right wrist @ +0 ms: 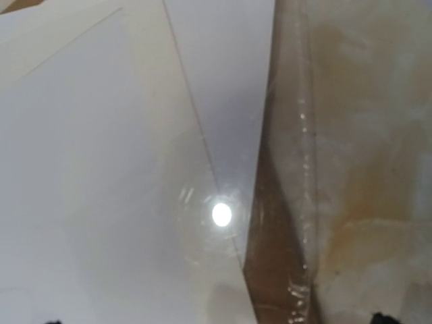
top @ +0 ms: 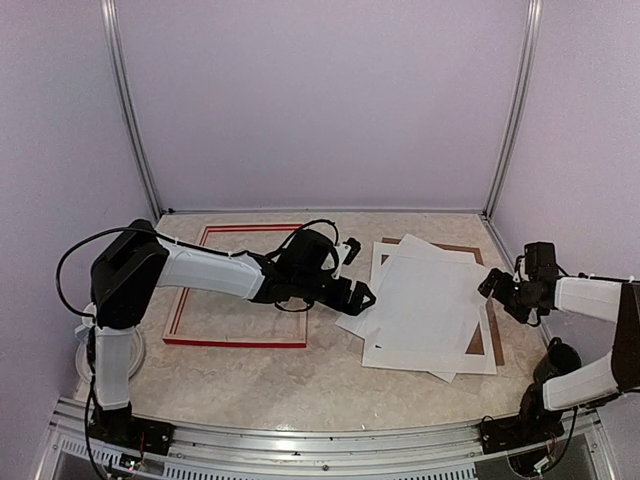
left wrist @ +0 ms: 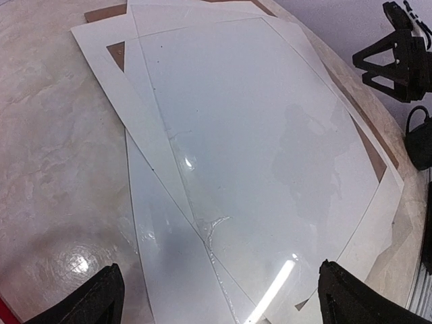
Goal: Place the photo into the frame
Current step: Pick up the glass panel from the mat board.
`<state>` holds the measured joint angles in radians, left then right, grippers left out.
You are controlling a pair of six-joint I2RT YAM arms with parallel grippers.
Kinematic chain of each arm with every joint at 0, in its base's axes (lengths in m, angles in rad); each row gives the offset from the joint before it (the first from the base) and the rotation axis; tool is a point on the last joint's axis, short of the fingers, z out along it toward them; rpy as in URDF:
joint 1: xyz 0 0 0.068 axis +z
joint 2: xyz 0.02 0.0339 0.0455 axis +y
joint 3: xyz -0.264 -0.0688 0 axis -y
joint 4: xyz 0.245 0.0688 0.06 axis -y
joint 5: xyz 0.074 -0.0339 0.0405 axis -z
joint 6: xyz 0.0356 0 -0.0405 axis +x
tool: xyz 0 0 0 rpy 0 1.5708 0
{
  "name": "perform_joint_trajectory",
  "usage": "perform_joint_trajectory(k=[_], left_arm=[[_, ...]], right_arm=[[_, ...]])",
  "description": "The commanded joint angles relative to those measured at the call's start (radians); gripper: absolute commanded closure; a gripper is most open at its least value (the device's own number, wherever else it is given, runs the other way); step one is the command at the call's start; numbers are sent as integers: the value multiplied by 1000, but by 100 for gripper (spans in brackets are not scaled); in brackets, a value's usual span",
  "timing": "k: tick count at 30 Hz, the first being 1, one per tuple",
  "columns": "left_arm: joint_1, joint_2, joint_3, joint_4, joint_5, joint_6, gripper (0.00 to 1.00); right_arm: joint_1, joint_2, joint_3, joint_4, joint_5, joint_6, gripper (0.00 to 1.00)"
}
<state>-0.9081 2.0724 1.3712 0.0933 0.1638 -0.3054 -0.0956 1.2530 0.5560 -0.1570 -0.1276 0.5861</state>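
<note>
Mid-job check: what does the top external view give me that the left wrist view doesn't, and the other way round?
Top only: the frame lying flat left of the pile, the left arm reaching over it. Left wrist only: glare off what looks like a clear glossy sheet topping the pile. Both: the fanned white sheets, the brown board beneath, and the open right gripper.

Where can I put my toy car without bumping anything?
The near strip of table, in front of the red frame and the pile of white sheets, is bare. A thin strip runs along the back wall. It's crowded between frame and pile, where the left hand hangs, and at the pile's right edge by the right hand.
</note>
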Motion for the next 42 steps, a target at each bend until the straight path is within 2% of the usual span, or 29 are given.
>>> perform_joint_trajectory(k=[1, 14, 23, 28, 35, 42], left_arm=[[-26, 46, 60, -25, 19, -3, 1], [-43, 115, 130, -90, 9, 10, 1], [-42, 132, 125, -90, 86, -4, 3], [-45, 145, 129, -90, 129, -9, 8], [-51, 179, 175, -163, 79, 0, 15], [-51, 212, 190, -182, 86, -3, 20]], right_arm=[[-15, 37, -4, 56, -12, 18, 1], [-43, 126, -3, 126, -16, 25, 1], [-63, 179, 7, 154, -56, 41, 1], [-72, 204, -1, 215, -92, 56, 1], [-86, 268, 6, 250, -178, 70, 1], [-98, 263, -16, 289, -219, 78, 1]])
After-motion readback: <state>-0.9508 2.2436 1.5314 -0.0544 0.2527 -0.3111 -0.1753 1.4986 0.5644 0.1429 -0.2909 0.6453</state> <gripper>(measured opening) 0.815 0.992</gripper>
